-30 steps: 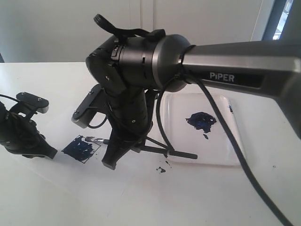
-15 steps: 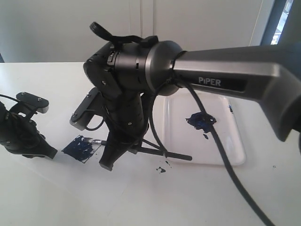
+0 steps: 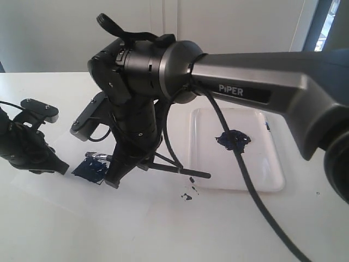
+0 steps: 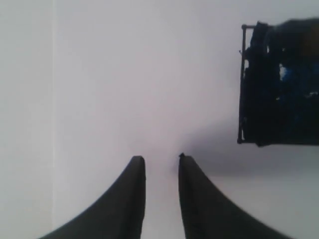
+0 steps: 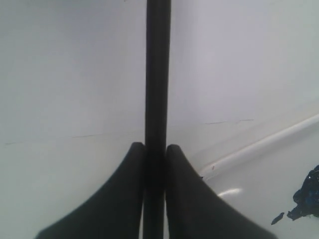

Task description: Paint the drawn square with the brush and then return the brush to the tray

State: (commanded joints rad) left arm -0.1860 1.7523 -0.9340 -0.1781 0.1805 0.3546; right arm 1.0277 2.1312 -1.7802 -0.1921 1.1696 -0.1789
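Glossy plastic tray [image 3: 264, 170]; shiny metal ferrule on brush [image 3: 191, 173].

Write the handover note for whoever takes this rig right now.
Right gripper: shut on the brush, which has its tip down at the drawn square.
Left gripper: fingers slightly apart, empty, low over the white sheet beside the square.
Tray: right of the square in the exterior view, holds the paint blob, no brush on it.
Done: square mostly dark blue, a few white specks.
Left: touch up if wanted, then return the brush to the tray.
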